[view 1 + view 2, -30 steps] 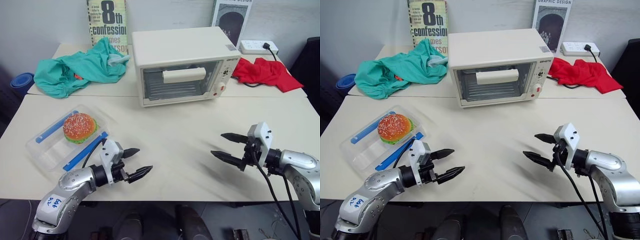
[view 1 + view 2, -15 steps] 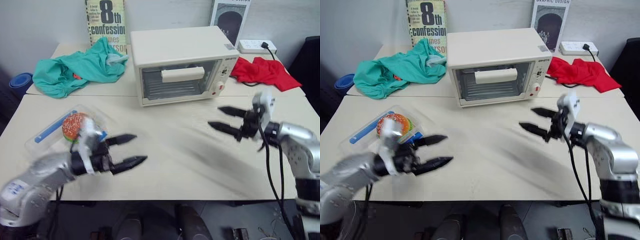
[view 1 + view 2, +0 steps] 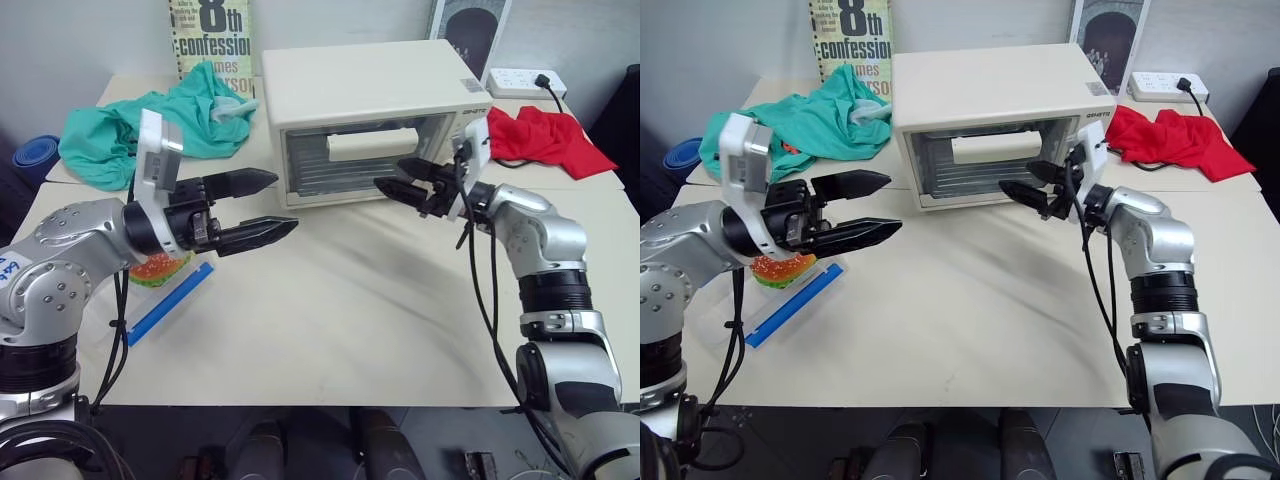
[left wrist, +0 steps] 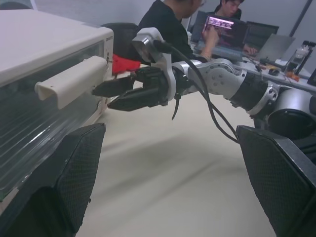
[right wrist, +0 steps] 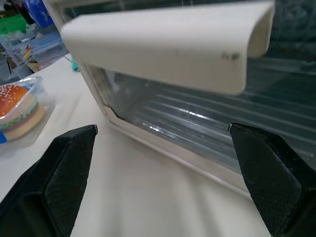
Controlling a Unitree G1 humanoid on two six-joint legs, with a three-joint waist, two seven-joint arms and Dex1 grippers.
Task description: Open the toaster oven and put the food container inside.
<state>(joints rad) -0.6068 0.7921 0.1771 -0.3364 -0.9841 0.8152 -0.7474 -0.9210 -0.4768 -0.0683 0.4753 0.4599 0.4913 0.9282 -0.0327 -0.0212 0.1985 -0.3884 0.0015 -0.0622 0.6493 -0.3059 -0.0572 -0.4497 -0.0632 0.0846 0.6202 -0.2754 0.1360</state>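
Left eye view: food container is lying at table's left, partly hidden behind left gripper, jaws wide, empty; toaster oven door is sitting closed; right gripper, spread, is being aimed below handle; handle could be missed, oven shoved back.

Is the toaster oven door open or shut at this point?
Shut. The toaster oven door stands upright, flush with its front, with the bar handle untouched ahead of the open right claw.
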